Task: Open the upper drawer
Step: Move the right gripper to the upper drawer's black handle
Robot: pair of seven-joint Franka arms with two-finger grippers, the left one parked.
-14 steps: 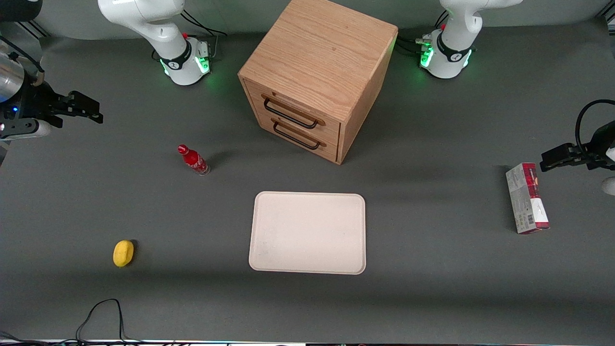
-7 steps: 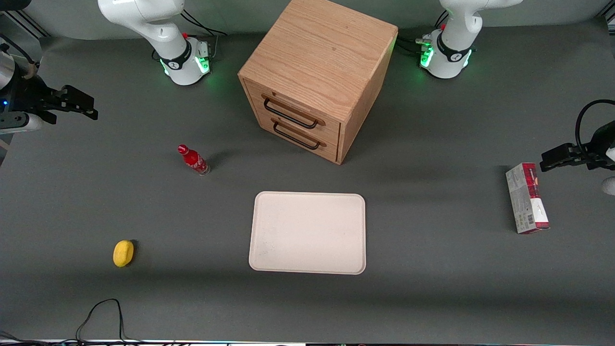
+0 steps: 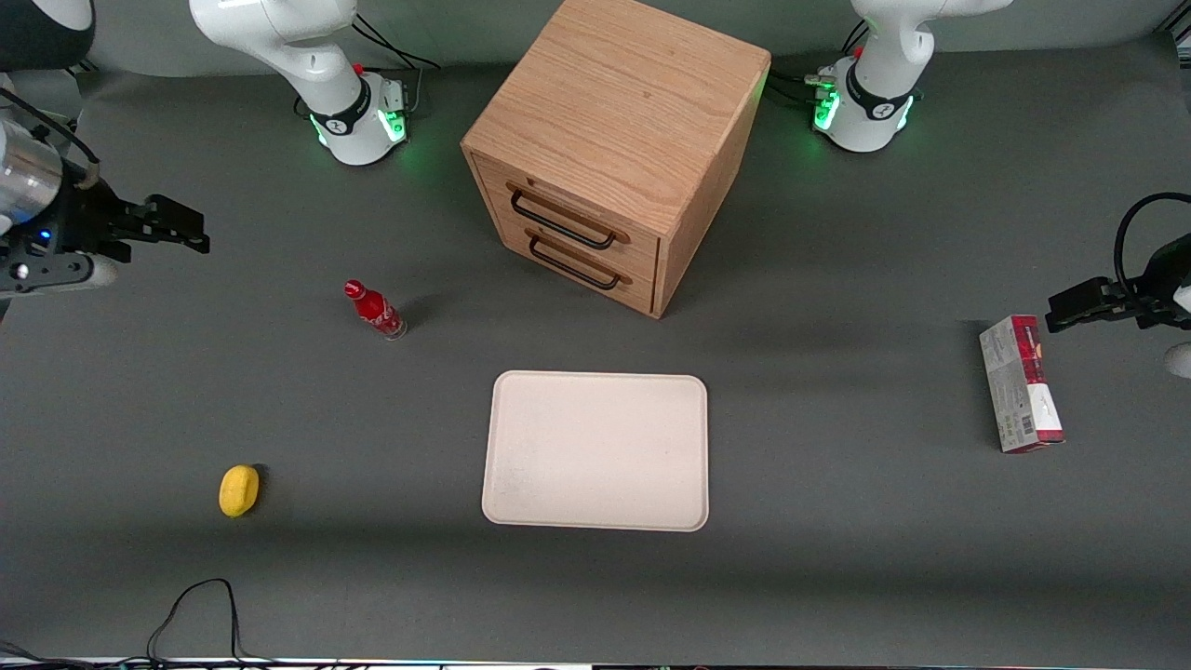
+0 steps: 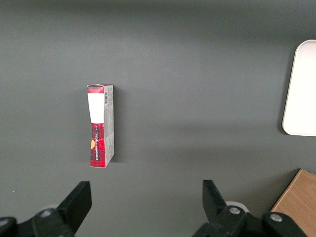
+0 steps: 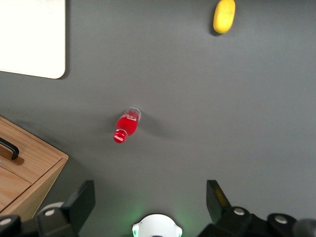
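On the front face of the wooden cabinet (image 3: 619, 140), which stands on the grey surface (image 3: 837, 558) between the two arm bases, the upper drawer (image 3: 568, 212) sits closed and flush, with its long black wire handle (image 3: 561, 220) lying across it. Directly below it is the lower drawer (image 3: 577, 262), also closed, with the same kind of handle. The cabinet is turned at an angle, so the drawer fronts face partly toward the working arm's end of the surface. Nearer to the front camera than the cabinet lies a flat cream tray (image 3: 595, 451), with nothing on it. A small red bottle (image 3: 374, 309) stands upright in front of the drawers, apart from the cabinet, and it also shows from above in the right wrist view (image 5: 126, 125). A yellow lemon-like object (image 3: 238, 489) lies nearer to the camera than the bottle, well apart from it. A red and white carton (image 3: 1021, 383) lies flat toward the parked arm's end. The pincer (image 3: 177, 226) of the right arm hangs in the air at the working arm's end, well apart from the cabinet and touching nothing; its two fingers (image 5: 79, 205) stand wide apart and hold nothing.
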